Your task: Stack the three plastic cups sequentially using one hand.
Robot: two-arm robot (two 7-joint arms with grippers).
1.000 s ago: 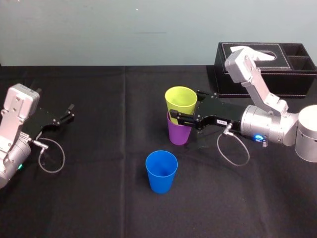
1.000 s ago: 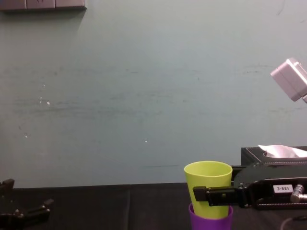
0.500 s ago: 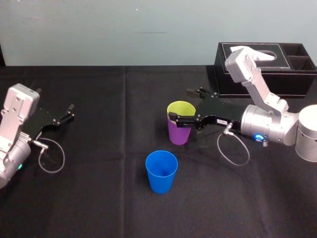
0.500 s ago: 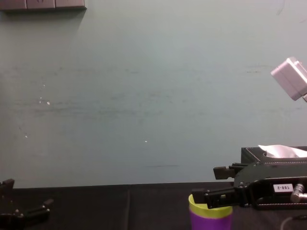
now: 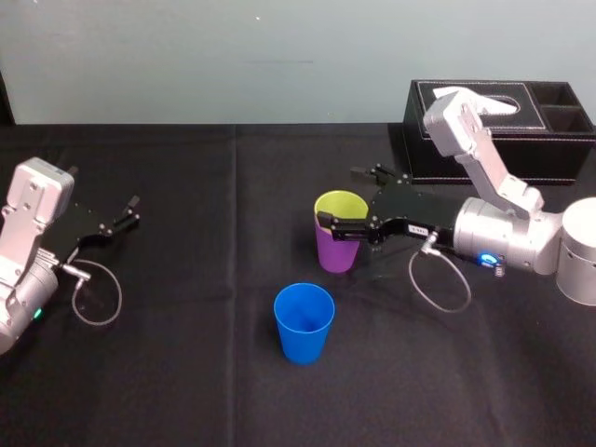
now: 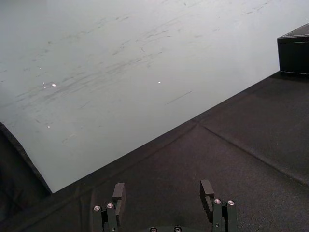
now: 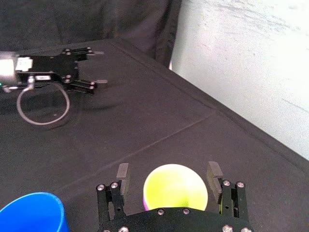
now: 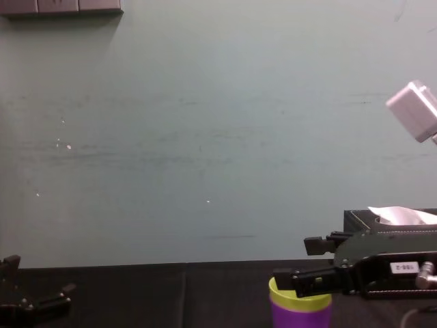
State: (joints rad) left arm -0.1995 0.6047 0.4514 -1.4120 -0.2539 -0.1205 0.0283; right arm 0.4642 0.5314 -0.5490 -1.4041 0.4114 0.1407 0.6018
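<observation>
There are three smooth plastic cups: one purple cup (image 5: 336,253), one yellow-green cup (image 5: 341,205), one blue cup (image 5: 304,324). There is one black tissue box (image 5: 561,154).

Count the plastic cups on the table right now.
3. The yellow-green cup sits nested in the purple cup at centre, between the open fingers of the right end effector; the blue cup stands alone, nearer the robot. None seem hidden.

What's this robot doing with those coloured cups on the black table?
It is stacking cups with one arm. The yellow-green cup sits nested inside the purple cup, and the right gripper is open, fingers on either side of the yellow-green rim without clamping it. The blue cup stands alone nearer the robot, not yet stacked. The left gripper rests open at the left of the black table.
</observation>
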